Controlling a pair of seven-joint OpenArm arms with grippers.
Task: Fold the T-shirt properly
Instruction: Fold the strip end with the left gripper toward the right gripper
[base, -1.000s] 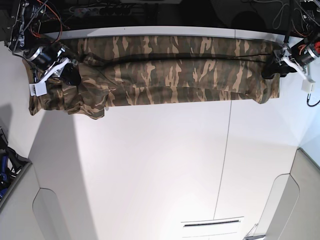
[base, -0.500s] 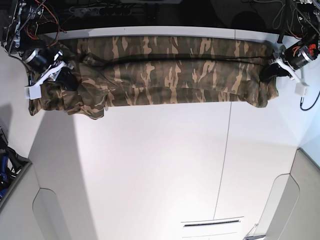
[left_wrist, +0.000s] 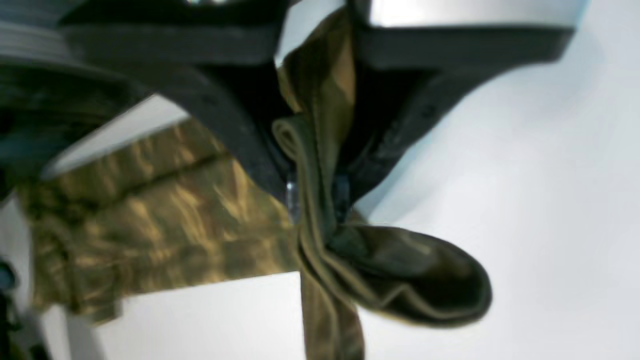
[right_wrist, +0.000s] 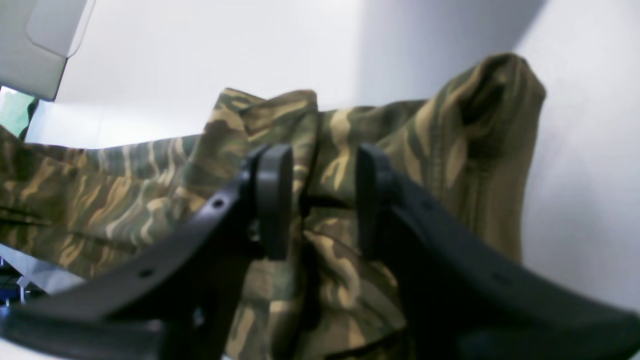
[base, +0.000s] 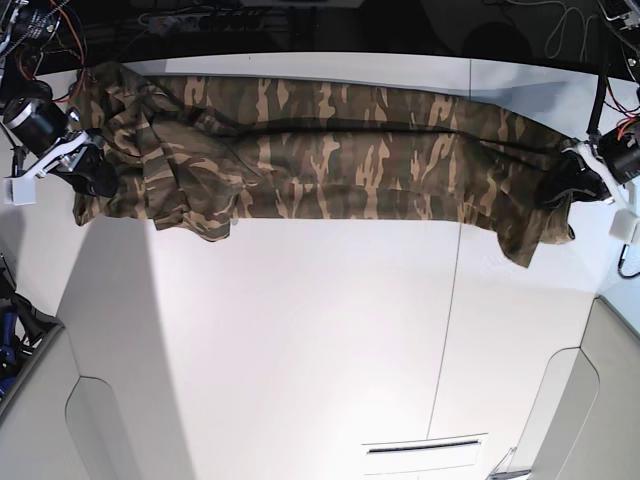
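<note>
The camouflage T-shirt (base: 330, 160) is stretched in a long band across the far part of the white table (base: 300, 340). My right gripper (base: 90, 172), at the left of the base view, is part open at the bunched end of the shirt; the right wrist view shows cloth (right_wrist: 100, 190) filling the gap of the gripper (right_wrist: 325, 210). My left gripper (base: 557, 187), at the right of the base view, is shut on the other end, and a loose corner hangs below it. The left wrist view shows this gripper (left_wrist: 315, 200) pinching a folded edge of the shirt (left_wrist: 150, 225).
The dark back edge with cables (base: 200, 20) runs behind the shirt. Grey panels stand at the front left (base: 40, 420) and front right (base: 600, 400) corners. A thin seam (base: 450, 320) crosses the table, and a slot (base: 425, 447) lies near the front.
Both grippers have moved outward, away from each other, with a shirt end held only in the left one. The shirt has shifted to the right, and its right end now dips towards the front.
</note>
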